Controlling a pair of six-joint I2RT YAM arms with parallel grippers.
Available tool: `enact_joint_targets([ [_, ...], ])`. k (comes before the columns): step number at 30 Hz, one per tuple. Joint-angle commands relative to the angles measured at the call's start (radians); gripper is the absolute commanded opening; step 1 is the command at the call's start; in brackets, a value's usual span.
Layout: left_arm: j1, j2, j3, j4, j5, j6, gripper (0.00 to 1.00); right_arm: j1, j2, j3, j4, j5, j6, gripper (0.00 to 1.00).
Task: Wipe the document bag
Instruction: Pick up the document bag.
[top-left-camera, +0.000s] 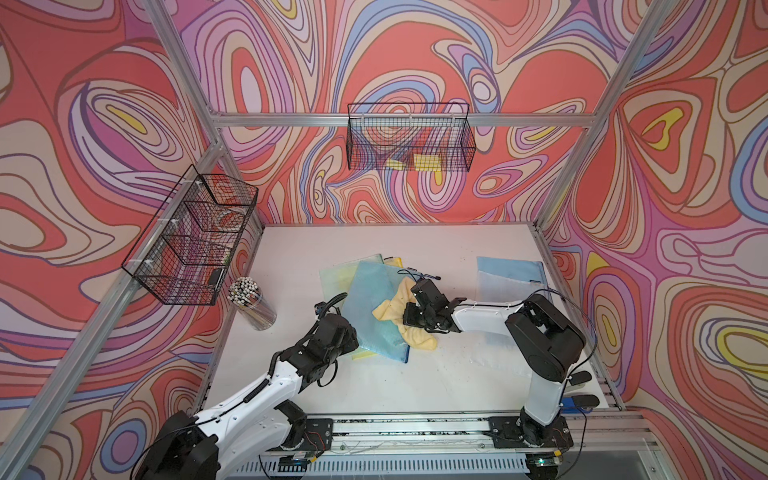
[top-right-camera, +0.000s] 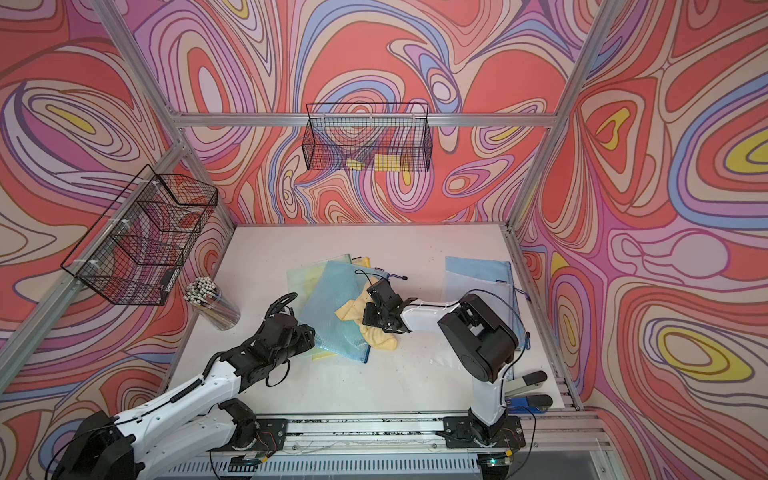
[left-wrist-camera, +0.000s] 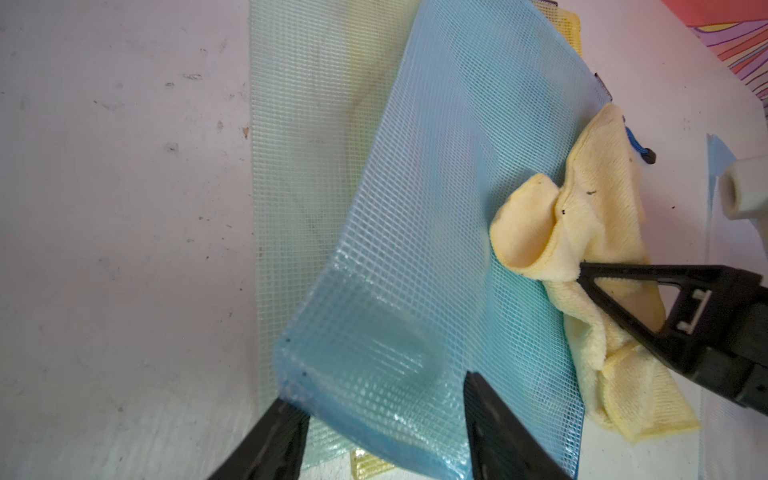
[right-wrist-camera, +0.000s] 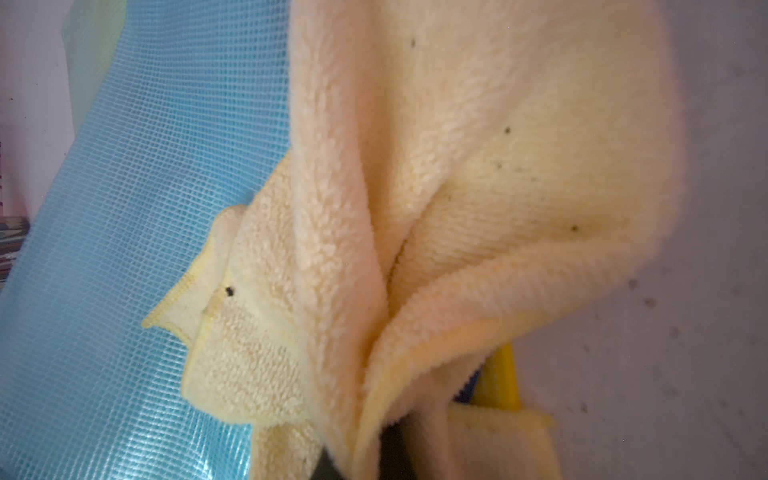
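A blue mesh document bag (top-left-camera: 374, 307) (top-right-camera: 332, 316) lies slantwise in the middle of the white table, on top of a pale green bag (left-wrist-camera: 299, 124) and a yellow one. My left gripper (left-wrist-camera: 376, 388) (top-left-camera: 353, 343) is open at the blue bag's near corner. One finger is under the lifted edge and the other is above the mesh. A crumpled yellow cloth (top-left-camera: 395, 309) (right-wrist-camera: 478, 166) rests on the bag's right edge. My right gripper (top-left-camera: 413, 318) (left-wrist-camera: 582, 268) is shut on the cloth, which hides its fingertips in the right wrist view.
Another light blue bag (top-left-camera: 511, 278) lies flat at the right of the table, behind the right arm. A clear jar of pencils (top-left-camera: 253, 305) stands at the left edge. Wire baskets hang on the back wall (top-left-camera: 409, 137) and left wall (top-left-camera: 195, 237).
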Motion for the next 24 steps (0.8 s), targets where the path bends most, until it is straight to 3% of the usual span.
enact_joint_targets([
  [1, 0.005, 0.01, 0.022, 0.01, -0.027, 0.011, 0.51, 0.01, 0.104, -0.072, -0.2, -0.015, -0.006, 0.0],
  [9, 0.004, -0.001, 0.005, 0.059, -0.053, -0.008, 0.2, 0.01, 0.103, -0.077, -0.207, -0.011, -0.008, 0.0],
  [13, 0.004, 0.025, 0.009, 0.083, -0.023, -0.009, 0.0, 0.01, 0.055, -0.072, -0.251, 0.01, -0.018, 0.0],
  [20, 0.004, 0.134, -0.013, 0.177, 0.108, -0.033, 0.0, 0.01, -0.227, 0.01, -0.441, 0.105, -0.048, 0.0],
  [24, 0.002, 0.177, -0.035, 0.258, 0.156, -0.058, 0.0, 0.01, -0.331, 0.062, -0.45, 0.07, -0.064, 0.0],
])
